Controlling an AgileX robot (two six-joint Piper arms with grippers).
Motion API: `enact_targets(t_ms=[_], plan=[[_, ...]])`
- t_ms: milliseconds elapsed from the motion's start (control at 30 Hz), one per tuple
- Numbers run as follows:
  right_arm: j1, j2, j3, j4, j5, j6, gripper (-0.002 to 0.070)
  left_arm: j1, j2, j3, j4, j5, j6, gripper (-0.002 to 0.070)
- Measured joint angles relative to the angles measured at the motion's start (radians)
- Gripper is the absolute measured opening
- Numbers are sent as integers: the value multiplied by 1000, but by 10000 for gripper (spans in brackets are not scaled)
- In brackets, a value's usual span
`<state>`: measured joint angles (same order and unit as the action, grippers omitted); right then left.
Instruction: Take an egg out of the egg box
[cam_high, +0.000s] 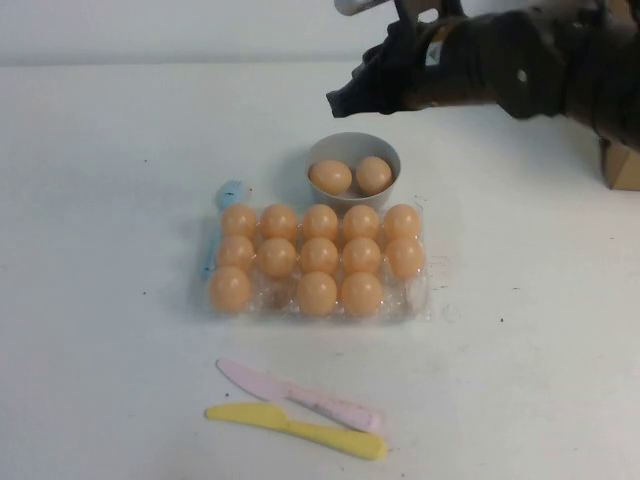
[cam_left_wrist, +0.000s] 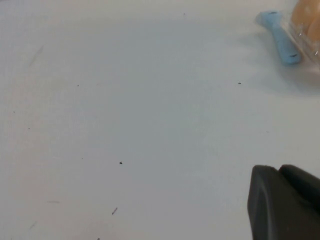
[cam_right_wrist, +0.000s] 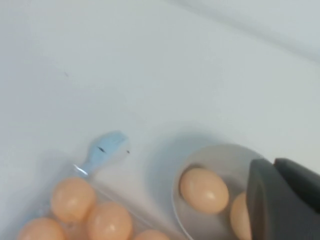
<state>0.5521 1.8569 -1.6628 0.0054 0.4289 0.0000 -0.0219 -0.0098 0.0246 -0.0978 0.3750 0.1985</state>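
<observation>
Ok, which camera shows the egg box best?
The high view: the whole egg box shows, thirteen eggs in, two front cups empty, right gripper shut, raised beyond the bowl. Right wrist catches only a corner with eggs; left wrist only an edge, in the top right corner.

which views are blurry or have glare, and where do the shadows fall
High view: right gripper, shut and empty above the bowl, is motion-smeared; soft even light, faint shadows, crinkle glints on the egg box.
Right wrist view: everything soft; bowl throws a dim shadow on the table; two eggs inside.
Left wrist view: left gripper is a dark blur over bare table; spoon hazy.
</observation>
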Motion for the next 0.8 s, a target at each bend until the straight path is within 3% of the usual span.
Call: enact_targets(t_ms=[100, 233, 600, 800], plan=[[18, -164, 241, 3, -204, 0, -11, 0, 0, 0, 0, 0, 0, -5], [23, -387, 512, -34, -336, 0, -15, 0, 0, 0, 0, 0, 0, -5], [23, -923, 943, -114, -298, 0, -16, 0, 0, 0, 0, 0, 0, -5], [23, -1093, 1117, -120, -307, 0, -17, 0, 0, 0, 0, 0, 0, -5]])
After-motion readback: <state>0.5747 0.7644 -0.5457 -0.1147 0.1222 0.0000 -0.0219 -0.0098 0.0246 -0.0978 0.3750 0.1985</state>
